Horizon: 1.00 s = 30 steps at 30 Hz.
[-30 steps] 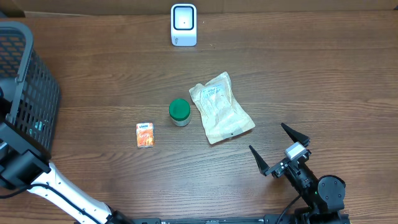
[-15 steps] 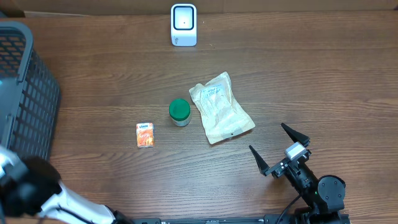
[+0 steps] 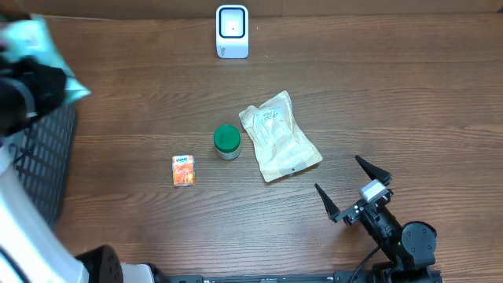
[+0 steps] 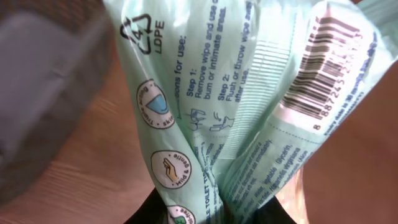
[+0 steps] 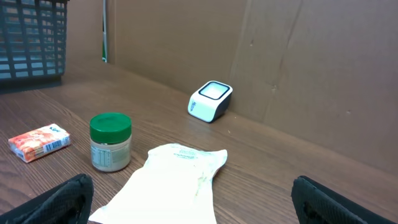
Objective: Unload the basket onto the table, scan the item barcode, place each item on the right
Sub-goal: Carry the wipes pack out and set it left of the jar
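Note:
A mint-green wipes pack (image 4: 205, 106) fills the left wrist view, its barcode (image 4: 326, 68) at the upper right. My left gripper (image 4: 211, 214) is shut on the pack's lower fold. Overhead, the pack (image 3: 43, 43) shows blurred at the far left, above the basket, with the left gripper (image 3: 31, 86) under it. The white scanner (image 3: 232, 31) stands at the table's back centre, well to the right of the pack; it also shows as the scanner (image 5: 210, 101) in the right wrist view. My right gripper (image 3: 354, 186) rests open and empty at the front right.
A dark mesh basket (image 3: 39, 157) stands at the left edge. A green-lidded jar (image 3: 227, 142), a small orange packet (image 3: 183, 170) and a white pouch (image 3: 279, 135) lie mid-table. A cardboard wall (image 5: 280, 56) backs the table behind the scanner.
My left arm has swung up from the basket's near side toward the far left corner, bringing the green pack into overhead view. The right arm has not moved.

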### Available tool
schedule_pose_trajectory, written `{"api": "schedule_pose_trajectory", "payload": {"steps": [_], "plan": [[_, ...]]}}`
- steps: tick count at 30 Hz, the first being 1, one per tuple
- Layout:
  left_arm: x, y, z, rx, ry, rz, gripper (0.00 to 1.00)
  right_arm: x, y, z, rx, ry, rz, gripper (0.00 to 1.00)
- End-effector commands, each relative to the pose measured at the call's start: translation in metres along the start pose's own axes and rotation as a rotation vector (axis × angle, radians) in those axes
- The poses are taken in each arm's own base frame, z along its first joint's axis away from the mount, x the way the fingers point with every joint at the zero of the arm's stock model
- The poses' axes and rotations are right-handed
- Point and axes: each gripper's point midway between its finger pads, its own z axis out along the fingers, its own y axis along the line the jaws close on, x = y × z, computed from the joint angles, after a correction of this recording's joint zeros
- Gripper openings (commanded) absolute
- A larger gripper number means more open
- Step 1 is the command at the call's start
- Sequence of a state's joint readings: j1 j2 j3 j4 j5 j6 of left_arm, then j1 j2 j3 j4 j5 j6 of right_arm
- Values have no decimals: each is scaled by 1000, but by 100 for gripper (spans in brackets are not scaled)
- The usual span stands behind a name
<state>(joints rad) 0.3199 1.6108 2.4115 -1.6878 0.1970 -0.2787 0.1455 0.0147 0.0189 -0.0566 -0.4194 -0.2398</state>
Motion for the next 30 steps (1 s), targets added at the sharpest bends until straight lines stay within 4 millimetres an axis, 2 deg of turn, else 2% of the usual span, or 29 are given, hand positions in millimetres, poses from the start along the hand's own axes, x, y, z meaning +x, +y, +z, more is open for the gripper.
{"api": "schedule_pose_trajectory", "payload": {"steps": [1,3,9,10,13,18,22,25,28,30], "plan": [[19,-15,35,-26,119,82,19,2,2,0,-8,-4,3,100],[36,-24,56,-27,198,104,18,2,2,0,-8,-4,3,100],[98,-30,129,-70,433,150,12,2,2,0,-7,-4,3,100],[113,-32,149,-71,464,165,12,2,2,0,-8,-4,3,100],[142,-36,188,-65,496,190,16,2,2,0,-7,-4,3,100],[182,-39,244,-29,485,231,26,2,2,0,-7,-4,3,100],[207,-35,272,-5,467,242,30,2,2,0,-8,-4,3,100],[223,-27,283,-17,475,204,37,2,2,0,-8,-4,3,100],[231,-22,287,-23,482,199,58,2,2,0,-7,-4,3,100],[230,-22,288,-22,478,203,67,2,2,0,-8,-4,3,100]]}}
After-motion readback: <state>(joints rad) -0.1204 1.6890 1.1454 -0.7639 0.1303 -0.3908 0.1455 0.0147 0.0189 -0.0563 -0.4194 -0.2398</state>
